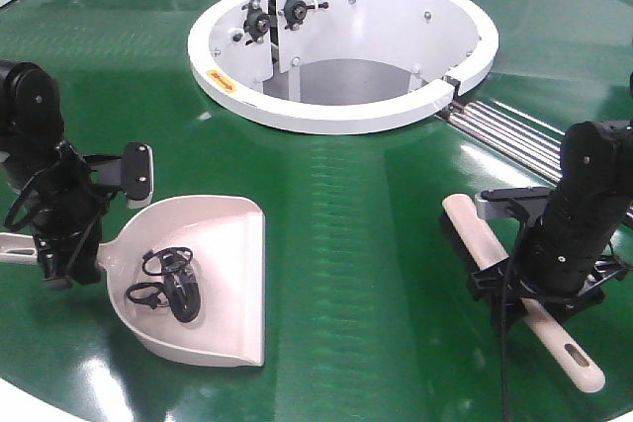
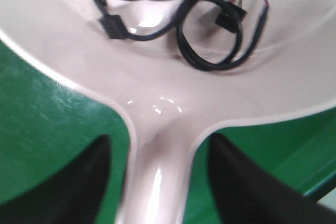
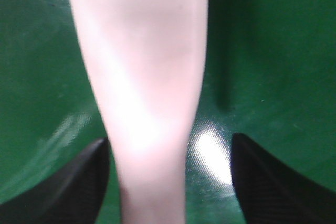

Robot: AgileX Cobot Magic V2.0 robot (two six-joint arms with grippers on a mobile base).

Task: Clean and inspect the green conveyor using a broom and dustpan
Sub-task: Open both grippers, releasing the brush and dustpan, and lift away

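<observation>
right end effector (image 3: 169,141): open, fingers (image 3: 79,187) either side of the broom handle. Green shows between the right finger and the handle; the left finger is very close, contact unclear.
broom (image 1: 473,236): near right, flat on the belt, on a diagonal. Slotted handle end nearest, head further in towards centre, mid-section hidden under the right arm.
left end effector (image 2: 158,153): open, straddling the dustpan handle where it meets the pan. Thin strip of green on both sides, so not clamped.
dustpan (image 1: 213,274): near left, resting on the belt. Handle points left under the left arm, flat lip faces right.
cables (image 1: 170,284): small tangle of black wire with connectors, lying inside the pan.
conveyor (image 1: 346,244): glossy green belt under everything, glare streaks down the middle.
ring (image 1: 297,114): white, far centre, split by a narrow gap, open in the middle.
rollers (image 1: 514,140): steel, running out from the ring to the right; more at far left.
</observation>
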